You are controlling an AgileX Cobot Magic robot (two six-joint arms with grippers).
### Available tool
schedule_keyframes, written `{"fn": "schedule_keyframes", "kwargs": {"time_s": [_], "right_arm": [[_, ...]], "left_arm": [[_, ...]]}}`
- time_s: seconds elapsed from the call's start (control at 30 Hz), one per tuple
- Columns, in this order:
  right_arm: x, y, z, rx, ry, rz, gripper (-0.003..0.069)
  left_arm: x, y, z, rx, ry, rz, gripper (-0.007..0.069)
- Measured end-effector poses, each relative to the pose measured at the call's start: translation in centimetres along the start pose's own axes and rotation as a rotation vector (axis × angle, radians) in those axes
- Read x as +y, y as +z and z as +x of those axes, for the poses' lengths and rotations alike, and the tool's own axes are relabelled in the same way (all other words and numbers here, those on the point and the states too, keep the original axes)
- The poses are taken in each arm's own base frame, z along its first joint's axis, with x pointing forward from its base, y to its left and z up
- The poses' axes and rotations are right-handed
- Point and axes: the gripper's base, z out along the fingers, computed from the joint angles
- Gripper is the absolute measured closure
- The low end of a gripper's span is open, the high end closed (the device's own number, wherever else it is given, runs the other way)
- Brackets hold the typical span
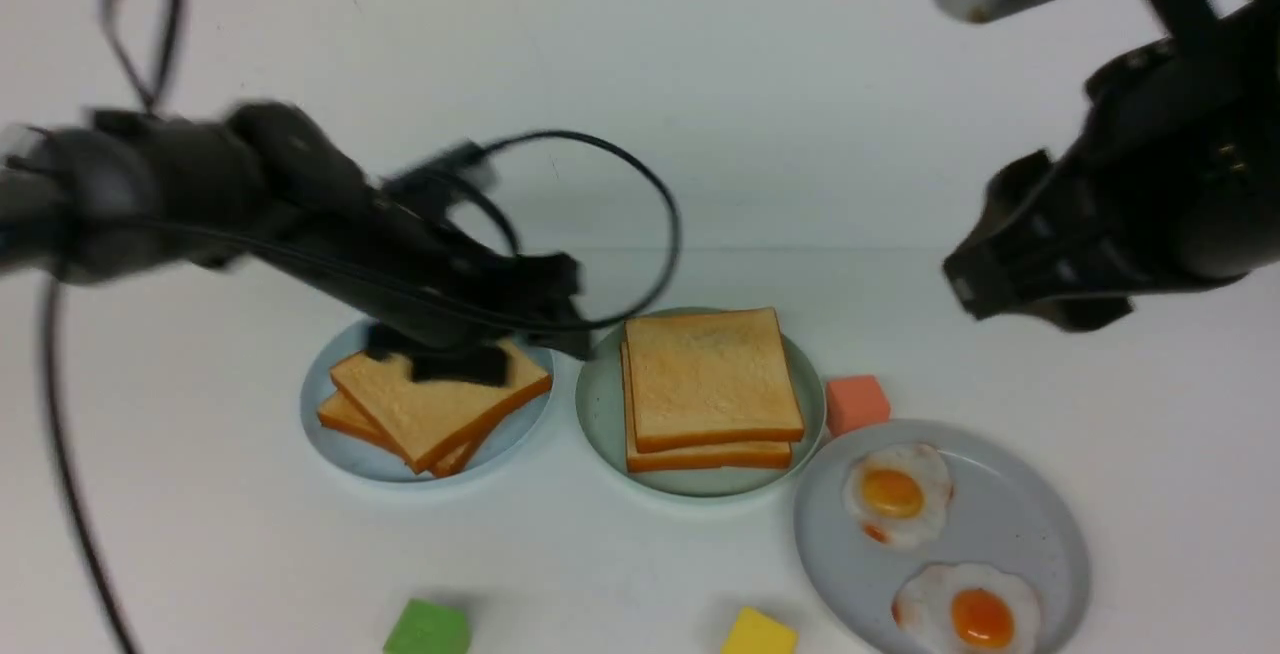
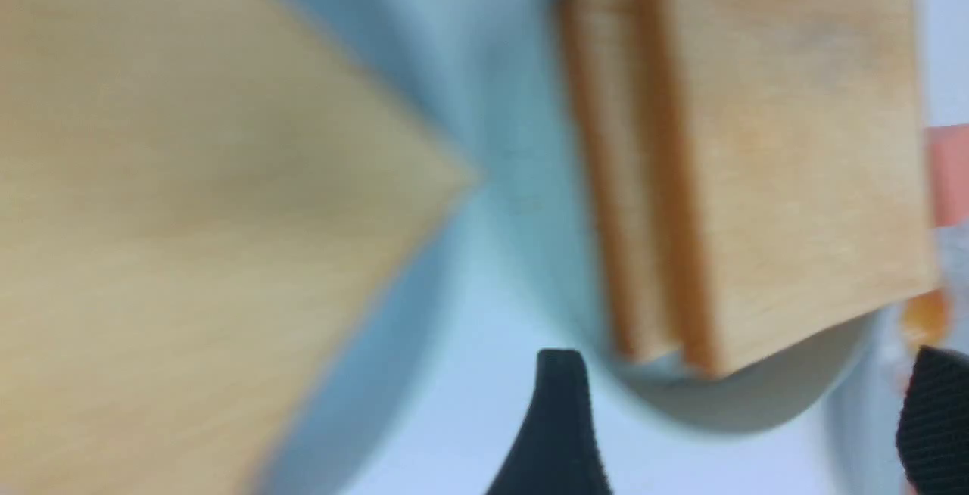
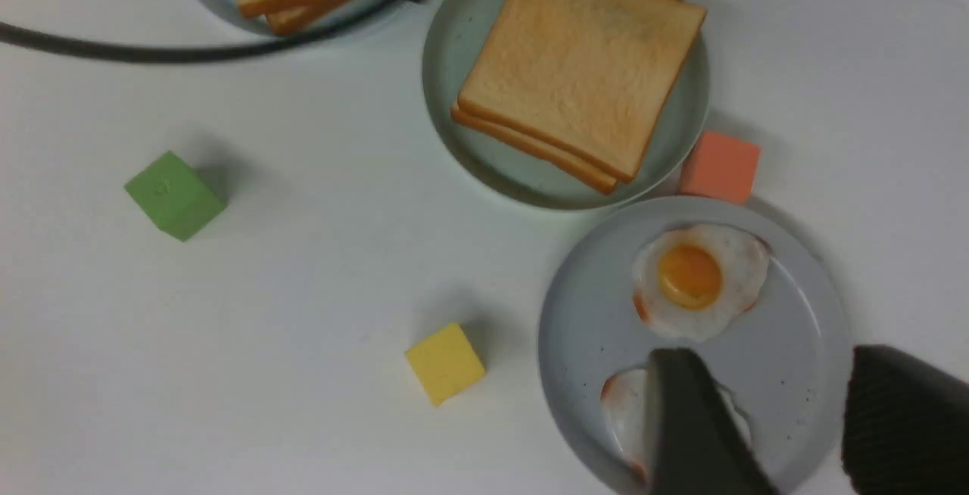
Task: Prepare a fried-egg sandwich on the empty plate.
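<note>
Front view: toast stack [image 1: 712, 384] is squared on mint plate [image 1: 600, 414] for tidy build; L jaws wide, R jaws half open, empty.

Three plates [image 1: 1030, 524], two fried eggs [image 1: 895, 494], three cubes [image 1: 427, 629] in view, toast slices [image 1: 712, 374] maybe five

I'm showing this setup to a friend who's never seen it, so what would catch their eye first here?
Most likely the neat stack of two toast slices on the mint-green plate in the middle, and the two bright fried eggs on the grey plate, nearer the camera on the right. The blurred left gripper, hanging open just over the askew toast pile on the pale blue plate, also draws the eye.
</note>
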Motion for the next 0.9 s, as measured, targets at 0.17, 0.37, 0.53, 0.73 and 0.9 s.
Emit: {"fn": "schedule_keyframes", "kwargs": {"time_s": [0.17, 0.37, 0.53, 0.73, 0.9], "right_arm": [[-0.2, -1.1, 0.2, -0.030, 0.072, 0.001, 0.0570], [-0.8, 0.0, 1.9, 0.010, 0.209, 0.063, 0.0670], [-2.2, 0.3, 6.0, -0.034, 0.266, 0.142, 0.0670], [-4.0, -0.7, 11.3, -0.259, 0.204, 0.199, 0.0670], [-4.8, -1.1, 17.3, -0.466, 0.171, 0.157, 0.0670]], "left_arm": [[-1.0, -3.9, 0.0, -0.017, 0.054, -0.015, 0.0256], [-5.5, -6.2, 2.2, 0.016, 0.215, 0.103, 0.0638], [-5.8, -8.4, 4.2, -0.009, 0.232, 0.109, 0.0638], [-5.1, -11.6, 6.7, -0.055, 0.212, 0.045, 0.0638], [-3.6, -15.2, 11.5, -0.100, 0.152, 0.003, 0.0638]]}}
